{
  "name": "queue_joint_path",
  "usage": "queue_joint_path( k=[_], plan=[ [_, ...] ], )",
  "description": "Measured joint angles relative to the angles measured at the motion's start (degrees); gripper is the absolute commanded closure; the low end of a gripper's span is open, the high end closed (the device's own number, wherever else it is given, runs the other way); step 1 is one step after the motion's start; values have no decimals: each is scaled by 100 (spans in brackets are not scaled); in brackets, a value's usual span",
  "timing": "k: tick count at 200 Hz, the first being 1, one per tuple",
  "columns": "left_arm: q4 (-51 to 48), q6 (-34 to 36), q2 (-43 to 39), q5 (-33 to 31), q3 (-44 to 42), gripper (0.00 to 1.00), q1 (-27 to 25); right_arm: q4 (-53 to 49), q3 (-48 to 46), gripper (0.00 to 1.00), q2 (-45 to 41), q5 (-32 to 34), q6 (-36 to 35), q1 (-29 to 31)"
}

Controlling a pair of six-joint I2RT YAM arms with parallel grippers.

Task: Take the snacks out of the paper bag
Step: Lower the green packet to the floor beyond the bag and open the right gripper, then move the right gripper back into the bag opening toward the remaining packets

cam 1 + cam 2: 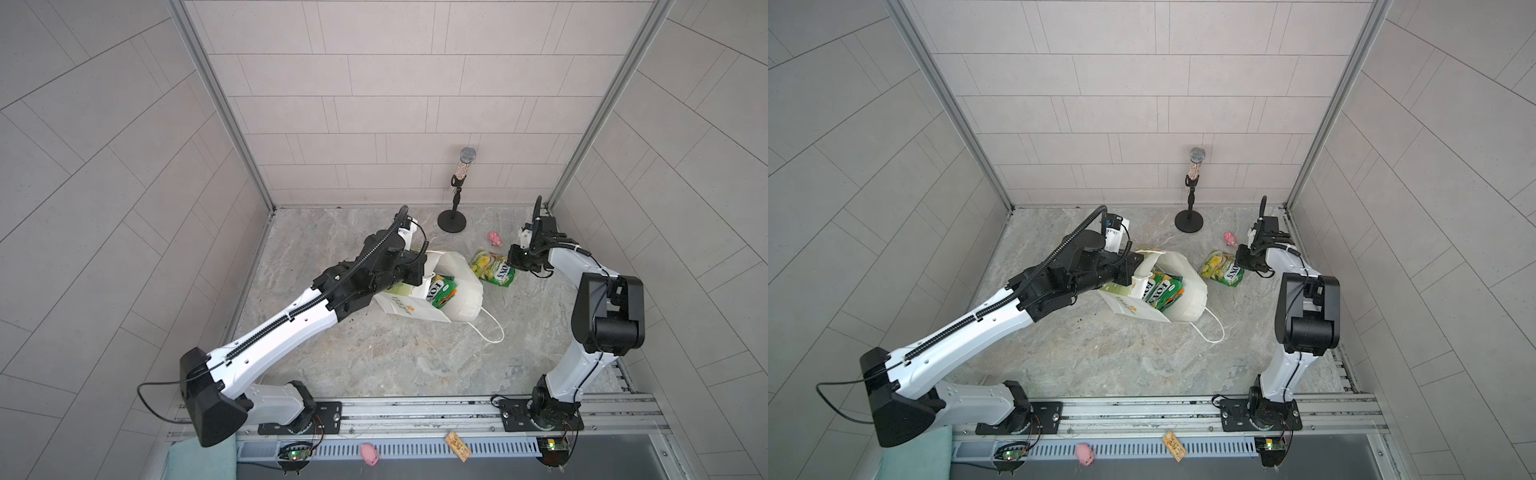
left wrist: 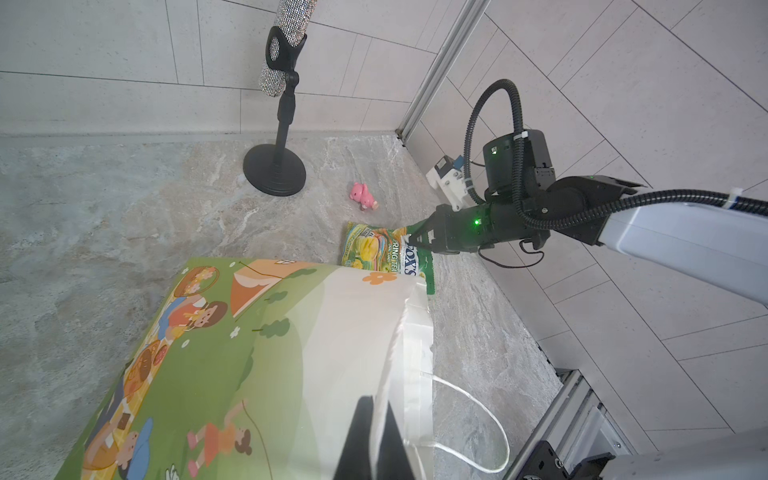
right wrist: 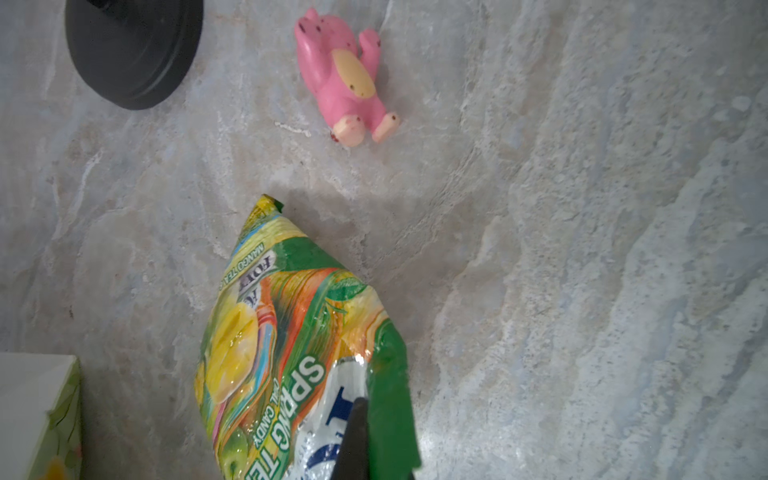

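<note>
Grips a yellow-green FOX'S packet (image 3: 291,353) by its green sealed edge in the right gripper (image 2: 409,243), jaws closed flat on the foil. Holds the packet out ahead of the fingertips, low over the marble tabletop (image 1: 374,361); cannot tell whether its far corner touches. Has it fully outside the paper bag (image 1: 459,286), near the bag's white wall but apart from it.

Leaves more FOX'S packets (image 1: 442,293) inside the bag, with green and orange foil showing through the gaping mouth in both top views, just past the left fingertips.

Pinches the bag's white rim in the left gripper (image 2: 377,405), both black fingers (image 2: 357,436) pressed together on the paper. Shows the bag tilted, its illustrated wide side stretching away from those fingers in the left wrist view. Shows a white cord handle (image 2: 490,419) looping loose on the marble beside them.

Reaches with the left arm (image 1: 291,324) bent sharply at the elbow, forearm in a long diagonal, wrist bent toward the bag's edge. Folds the right arm (image 1: 606,307) high at the elbow above its base, forearm running back and wrist turned inward to the packet.

Has a pink toy (image 3: 345,79) lying well ahead of the right fingertips, and a microphone stand (image 1: 452,220) farther off beyond it, upright on its round black base.
</note>
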Motion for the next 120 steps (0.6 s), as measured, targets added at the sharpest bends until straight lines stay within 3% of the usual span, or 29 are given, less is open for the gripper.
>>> queue_joint_path(
  k=[32,78,99,120],
  plan=[
    [0,2,2,4,0,100,0,-144,74,97,114,326,-59,0],
    [0,7,26,37,0,100,0,-297,304,61,216,625,-50,0],
    [0,13,31,66,0,100,0,-302,278,54,133,680,-9,-2],
    [2,15,37,118,0,100,0,-315,118,53,-223,632,35,-2]
  ],
)
